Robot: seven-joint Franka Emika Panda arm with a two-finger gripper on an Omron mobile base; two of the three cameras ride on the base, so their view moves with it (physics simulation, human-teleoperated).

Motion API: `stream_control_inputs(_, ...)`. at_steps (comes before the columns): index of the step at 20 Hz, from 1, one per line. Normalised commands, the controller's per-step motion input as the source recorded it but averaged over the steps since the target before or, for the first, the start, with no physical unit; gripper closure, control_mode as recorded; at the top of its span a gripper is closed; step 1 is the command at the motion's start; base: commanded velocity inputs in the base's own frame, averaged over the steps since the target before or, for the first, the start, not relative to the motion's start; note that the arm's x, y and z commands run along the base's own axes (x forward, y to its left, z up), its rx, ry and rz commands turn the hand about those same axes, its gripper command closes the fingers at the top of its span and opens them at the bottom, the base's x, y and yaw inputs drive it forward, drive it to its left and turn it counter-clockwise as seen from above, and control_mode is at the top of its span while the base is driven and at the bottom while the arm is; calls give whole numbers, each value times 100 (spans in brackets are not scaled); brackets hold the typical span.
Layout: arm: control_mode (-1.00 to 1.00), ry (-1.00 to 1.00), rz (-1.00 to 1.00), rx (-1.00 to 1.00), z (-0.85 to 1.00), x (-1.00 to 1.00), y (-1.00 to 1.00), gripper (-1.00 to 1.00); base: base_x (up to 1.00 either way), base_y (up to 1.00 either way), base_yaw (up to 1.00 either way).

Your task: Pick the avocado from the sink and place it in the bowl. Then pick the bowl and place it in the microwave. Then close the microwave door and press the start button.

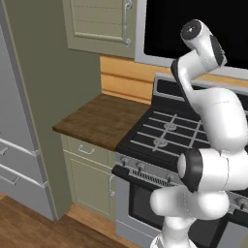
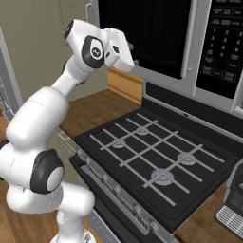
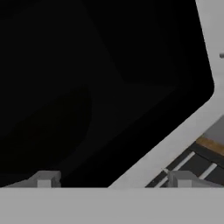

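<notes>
The arm reaches up so that the pincer (image 2: 134, 60) sits right at the microwave door (image 2: 142, 33), against the lower left part of its black glass window. In the hand view the two light grey fingertips (image 3: 43, 179) stand wide apart at the bottom, with nothing between them, and the black glass and the door's silver frame lie just ahead. The door looks shut flat against the microwave (image 2: 216, 52), which hangs above the gas stove (image 2: 156, 156). To the right of the door is the black keypad panel (image 2: 222, 42); its rows of keys carry small pale markings, too blurred to read. In the left base view a brown wooden worktop (image 1: 99, 118) lies left of the stove, below a green-grey cabinet door (image 1: 97, 22), with a tall grey refrigerator (image 1: 17, 145) further left.
</notes>
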Motion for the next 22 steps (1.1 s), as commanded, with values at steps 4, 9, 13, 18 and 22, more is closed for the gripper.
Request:
stream_control_inputs(4,-100,-7,6,-1,0,-100,0,-100,0,0,0)
stream_control_inputs(9,-100,-4,13,-6,0,-100,0,-100,0,0,0)
stream_control_inputs(13,-100,-4,14,-8,1,-100,0,-100,0,0,0)
stream_control_inputs(18,-100,-1,14,-12,0,-89,9,100,0,0,0)
stream_control_inputs(22,-100,-11,9,-6,5,-79,0,100,0,0,0)
